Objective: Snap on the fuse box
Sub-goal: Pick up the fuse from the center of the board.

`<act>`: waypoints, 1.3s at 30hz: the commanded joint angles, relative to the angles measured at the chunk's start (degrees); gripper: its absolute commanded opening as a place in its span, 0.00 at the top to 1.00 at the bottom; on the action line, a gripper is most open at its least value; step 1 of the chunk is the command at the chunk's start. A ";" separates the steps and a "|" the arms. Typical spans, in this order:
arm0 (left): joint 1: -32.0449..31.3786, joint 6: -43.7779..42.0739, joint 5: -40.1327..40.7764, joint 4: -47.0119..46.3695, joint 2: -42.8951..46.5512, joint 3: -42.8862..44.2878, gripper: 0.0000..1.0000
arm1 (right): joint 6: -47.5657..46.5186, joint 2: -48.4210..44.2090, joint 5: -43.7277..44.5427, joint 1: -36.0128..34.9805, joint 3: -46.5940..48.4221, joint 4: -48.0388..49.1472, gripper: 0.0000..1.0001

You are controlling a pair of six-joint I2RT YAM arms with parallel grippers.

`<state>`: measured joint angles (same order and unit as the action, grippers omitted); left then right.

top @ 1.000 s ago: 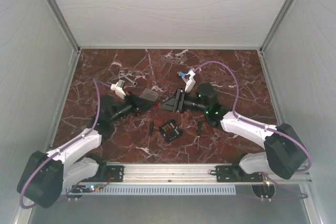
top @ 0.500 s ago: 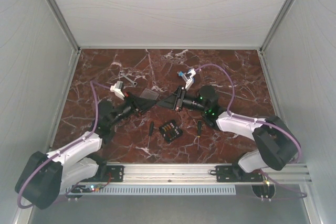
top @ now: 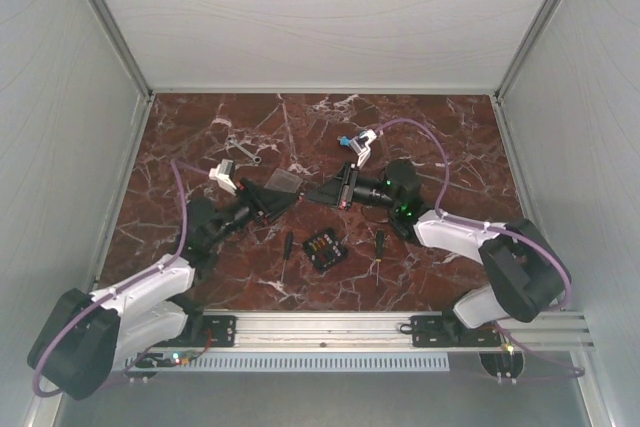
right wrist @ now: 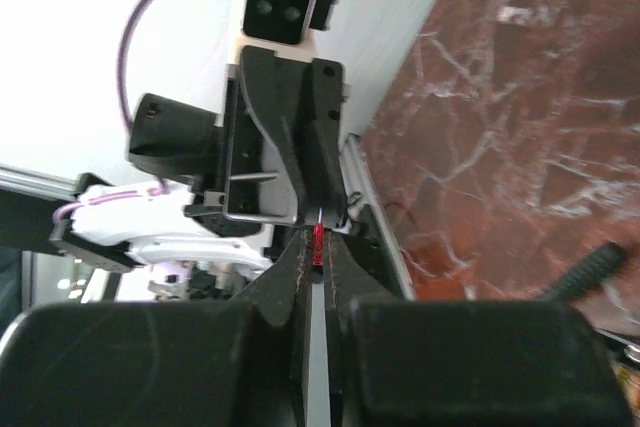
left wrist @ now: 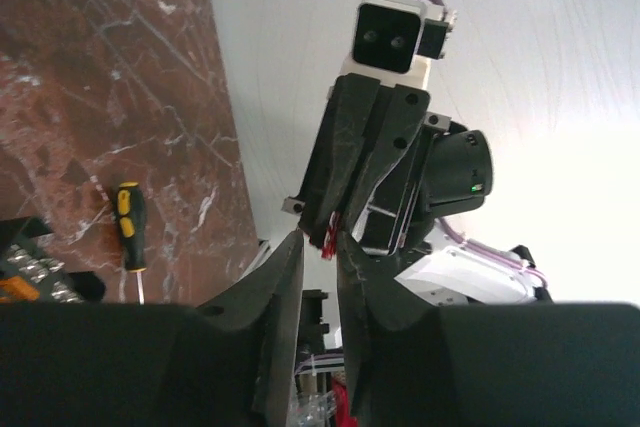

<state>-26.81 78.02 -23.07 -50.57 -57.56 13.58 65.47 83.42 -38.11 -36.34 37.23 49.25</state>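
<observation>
The fuse box [top: 324, 247], a small black tray with coloured fuses, lies on the marble near the front centre; one corner of it shows low in the left wrist view [left wrist: 28, 269]. Its clear lid [top: 285, 180] lies behind my left gripper. Both grippers meet tip to tip above the table. My right gripper [top: 313, 196] [right wrist: 317, 237] is shut on a small red fuse [right wrist: 318, 245]. My left gripper [top: 295, 199] [left wrist: 320, 242] faces it with its jaws slightly apart. The red fuse [left wrist: 328, 245] sits at the mouth of that gap.
Two black-handled screwdrivers [top: 287, 246] [top: 379, 244] flank the fuse box; one has a yellow-banded handle [left wrist: 128, 227]. A blue plastic piece [top: 344, 141] and a grey metal tool [top: 243, 150] lie further back. Pale walls enclose the table.
My right gripper has closed onto the red fuse. My left gripper's jaws have parted from shut. Both tips have shifted slightly.
</observation>
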 commanded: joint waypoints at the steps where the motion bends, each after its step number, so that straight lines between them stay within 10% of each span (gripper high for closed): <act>1: -0.26 -5.84 1.36 6.30 2.46 0.62 0.77 | -9.00 -4.24 -3.48 2.04 1.76 -12.35 1.00; 18: -0.31 -21.70 -9.55 36.02 -7.89 8.78 0.52 | -47.62 2.04 7.47 -3.40 26.27 -80.81 1.00; 39: -3.83 -26.55 -13.81 37.03 -27.32 14.61 0.55 | -51.80 15.18 24.66 -14.64 32.80 -92.11 1.00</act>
<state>-29.93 52.58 -35.51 -12.51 -83.05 25.45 14.46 97.12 -15.68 -50.22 68.27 -40.91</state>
